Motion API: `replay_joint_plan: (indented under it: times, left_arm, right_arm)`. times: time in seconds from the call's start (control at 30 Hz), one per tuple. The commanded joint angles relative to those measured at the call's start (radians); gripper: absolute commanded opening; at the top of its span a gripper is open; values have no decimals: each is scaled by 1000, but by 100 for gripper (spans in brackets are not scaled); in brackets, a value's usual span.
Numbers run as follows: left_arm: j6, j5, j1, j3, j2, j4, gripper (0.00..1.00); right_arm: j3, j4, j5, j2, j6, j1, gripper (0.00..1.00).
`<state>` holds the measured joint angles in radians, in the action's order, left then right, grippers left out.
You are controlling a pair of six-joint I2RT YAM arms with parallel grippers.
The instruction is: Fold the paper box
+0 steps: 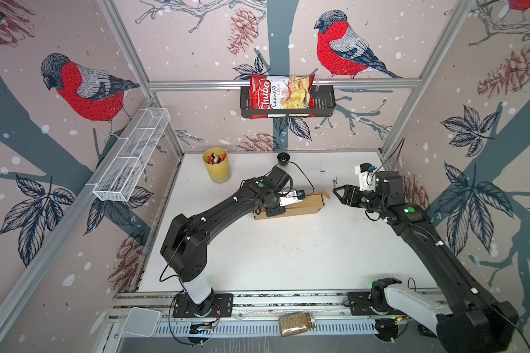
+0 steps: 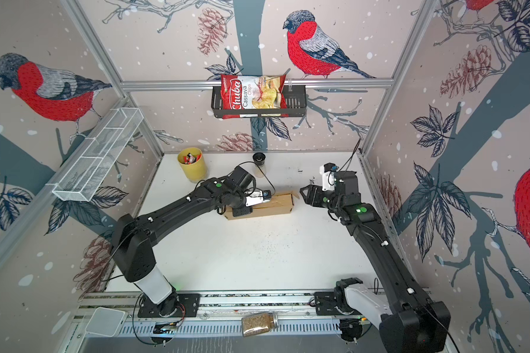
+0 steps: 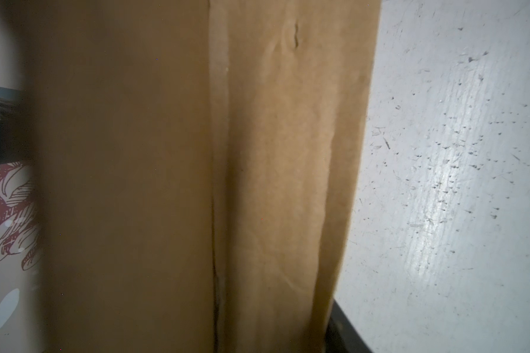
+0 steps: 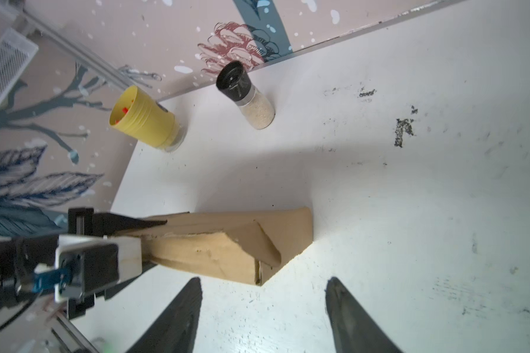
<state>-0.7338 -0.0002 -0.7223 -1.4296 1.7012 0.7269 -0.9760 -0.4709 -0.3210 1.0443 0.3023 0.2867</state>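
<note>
The paper box (image 1: 306, 203) (image 2: 277, 202) is a long, narrow, partly folded piece of brown cardboard lying on the white table (image 1: 288, 259), with an end flap sticking up at its right end. My left gripper (image 1: 276, 210) (image 2: 242, 211) clamps the box's left end. Cardboard (image 3: 196, 183) fills the left wrist view, and one black finger (image 3: 344, 334) shows beside it. My right gripper (image 1: 338, 192) (image 2: 304, 192) (image 4: 265, 284) is open just right of the box's right end (image 4: 257, 244), touching nothing.
At the back of the table stand a yellow cup (image 1: 217, 166) of markers and a black-capped shaker (image 1: 283, 160). On the back wall a black basket (image 1: 325, 104) holds a chips bag (image 1: 280, 96). A white wire basket (image 1: 132, 152) hangs at left. A jar (image 1: 297, 323) lies on the front rail.
</note>
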Motion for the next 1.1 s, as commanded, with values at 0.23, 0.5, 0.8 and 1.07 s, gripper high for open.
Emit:
replay_joint_plan:
  times: [0.23,0.5,0.8,1.07]
  left_arm:
    - [-6,17,9,-3,11,36,44]
    - [-8,13,9,-2,6,36,44]
    - [-7,5,9,-4,9,31,43]
    - [4,-48,9,-7,1,-11,54]
  right_arm:
    - [-160,-155,328,177,-326,213,47]
    - [-202,-150,416,295,-362,257,42]
    - [-210,-133,396,339,-346,266,21]
    - [-244,-202,345,369,-308,267,12]
